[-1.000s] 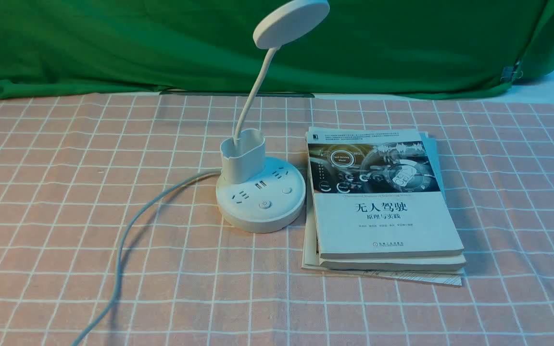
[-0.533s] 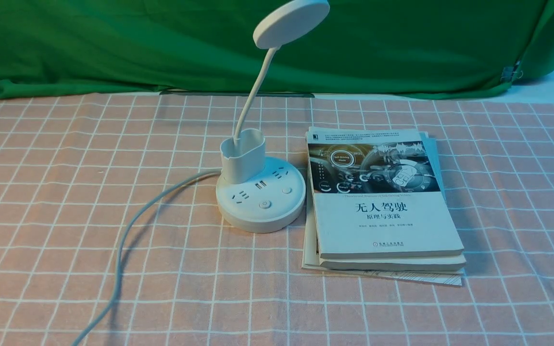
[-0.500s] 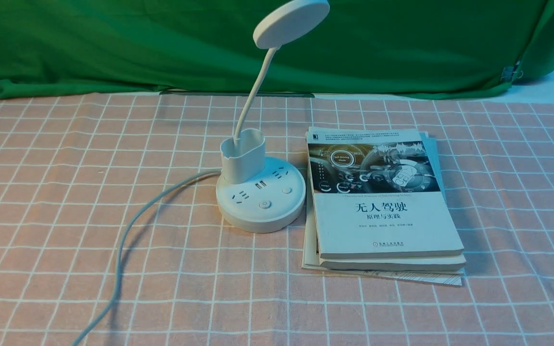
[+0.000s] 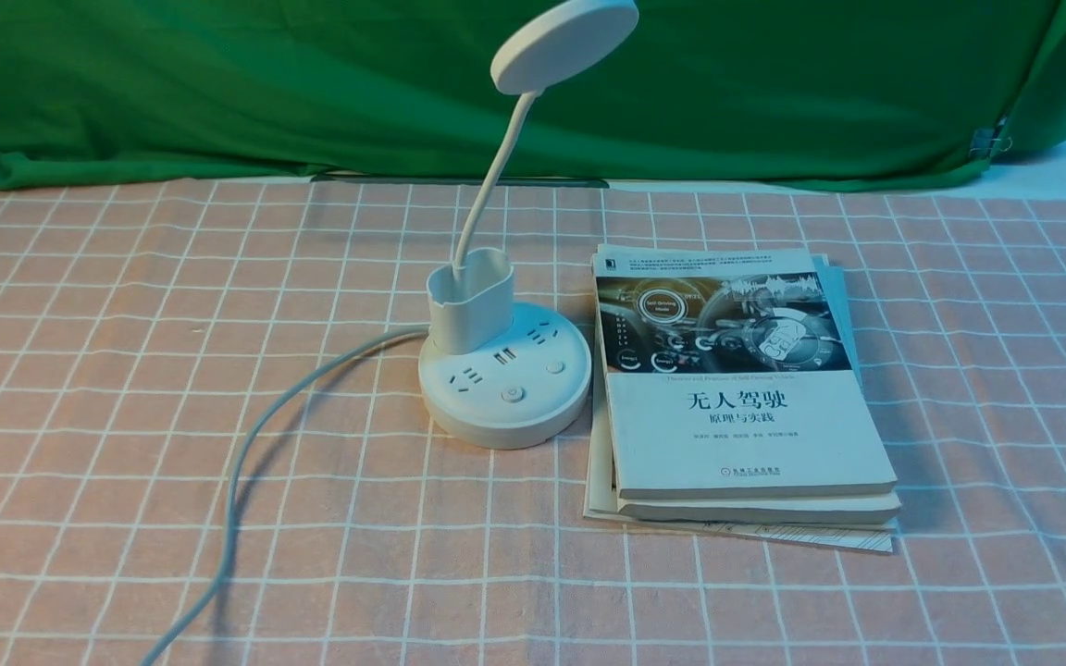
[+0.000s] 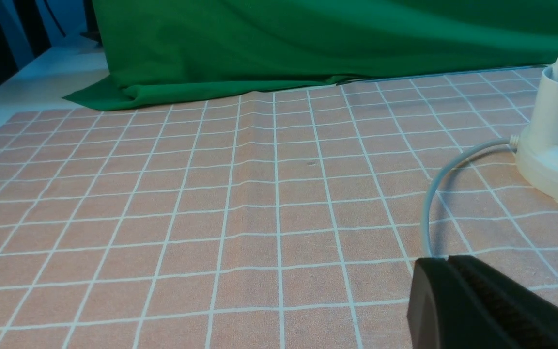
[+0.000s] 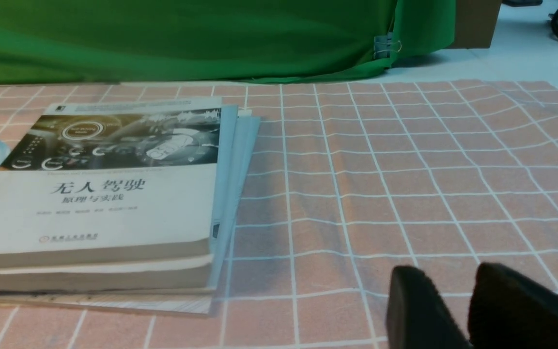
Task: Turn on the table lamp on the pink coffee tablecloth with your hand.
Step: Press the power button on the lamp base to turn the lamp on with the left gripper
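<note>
Left gripper, mostly cut off, fingers pressed together, lies near the grey cord; table lamp stands mid pink coffee tablecloth, head clipped, just beside stacked books; right gripper has fingertips narrowly parted, nothing between

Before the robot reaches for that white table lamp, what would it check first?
1. Table lamp upright on the pink tablecloth: ok.
2. Round buttons on its base uncovered: ok.
3. Left gripper shut, empty: ok.
4. Right gripper open, empty: ok.
5. Stack of books beside the base, not over the buttons: ok.
6. Grey cord plugged in: cannot tell, it leaves the picture.
</note>
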Tool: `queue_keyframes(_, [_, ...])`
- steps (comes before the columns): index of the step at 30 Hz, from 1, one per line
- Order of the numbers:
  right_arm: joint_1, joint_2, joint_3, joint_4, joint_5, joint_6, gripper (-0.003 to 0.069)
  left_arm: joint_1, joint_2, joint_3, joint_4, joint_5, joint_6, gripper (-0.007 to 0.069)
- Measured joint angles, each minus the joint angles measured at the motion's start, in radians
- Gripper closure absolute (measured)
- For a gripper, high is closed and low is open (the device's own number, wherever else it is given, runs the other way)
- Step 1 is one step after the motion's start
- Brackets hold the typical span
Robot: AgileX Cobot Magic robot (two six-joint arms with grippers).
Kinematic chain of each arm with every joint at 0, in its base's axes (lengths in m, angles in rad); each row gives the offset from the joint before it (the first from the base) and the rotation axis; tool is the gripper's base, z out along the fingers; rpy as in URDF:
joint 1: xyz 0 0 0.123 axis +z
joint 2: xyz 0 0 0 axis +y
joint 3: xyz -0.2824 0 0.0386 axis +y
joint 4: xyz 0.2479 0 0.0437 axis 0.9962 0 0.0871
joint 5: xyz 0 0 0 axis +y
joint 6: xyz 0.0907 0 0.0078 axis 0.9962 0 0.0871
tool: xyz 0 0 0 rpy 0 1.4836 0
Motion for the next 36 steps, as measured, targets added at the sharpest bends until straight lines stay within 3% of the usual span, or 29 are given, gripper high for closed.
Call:
queue_keyframes(24, [0.000, 0.000, 0.000, 0.000, 0.000, 0.000, 0.0421, 0.000, 0.000, 0.000, -0.005, -0.002, 0.000, 0.0603])
queue_keyframes(32, [0.000, 0.000, 0.000, 0.000, 0.000, 0.000, 0.0421, 0.000, 0.000, 0.000, -0.126, -0.161, -0.058, 0.0603])
queue_keyframes(36, [0.000, 0.000, 0.000, 0.000, 0.000, 0.000, 0.0421, 0.000, 0.000, 0.000, -0.195, -0.230, -0.155, 0.0603])
